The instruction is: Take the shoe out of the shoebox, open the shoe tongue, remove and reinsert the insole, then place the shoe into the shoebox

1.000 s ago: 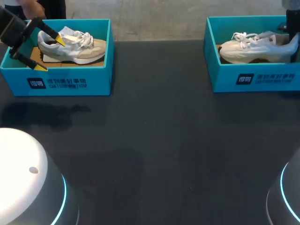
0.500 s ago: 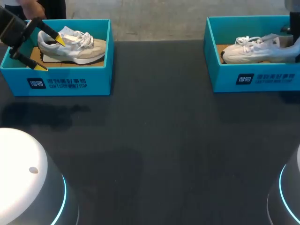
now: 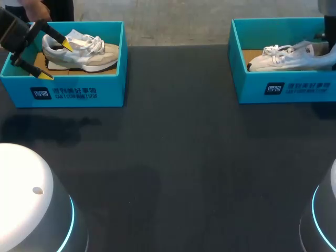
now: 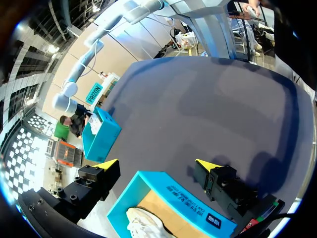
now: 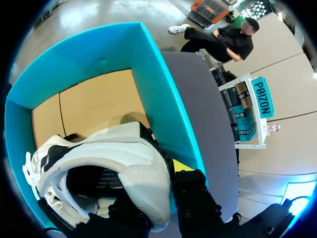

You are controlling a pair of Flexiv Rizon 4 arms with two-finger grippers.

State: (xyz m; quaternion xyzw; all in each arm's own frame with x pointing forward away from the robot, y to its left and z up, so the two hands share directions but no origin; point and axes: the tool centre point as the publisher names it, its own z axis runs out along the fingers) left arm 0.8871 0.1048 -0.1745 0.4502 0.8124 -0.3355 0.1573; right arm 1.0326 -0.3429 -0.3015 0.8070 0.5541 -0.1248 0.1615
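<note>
**Change.** Over the last second the right shoe (image 3: 289, 59) has dropped lower in the right shoebox (image 3: 283, 86). It now sits lower behind the front wall, toe pointing toward the middle of the tabletop (image 3: 173, 157). The right gripper (image 5: 166, 171) is clamped on the heel collar, with one finger outside and the other apparently inside the shoe.

**Left side.** No movement. The left gripper (image 3: 55, 60) is spread wide over the heel end of the left shoe (image 3: 84, 52), which lies in the left shoebox (image 3: 79, 92).

**Judgement.** The right shoe is gripped and being lowered into its box, so placement is under way and not complete.

**Surface.** The tabletop is dark and matte. The boxes stand well apart at its far corners, leaving working room between them.
</note>
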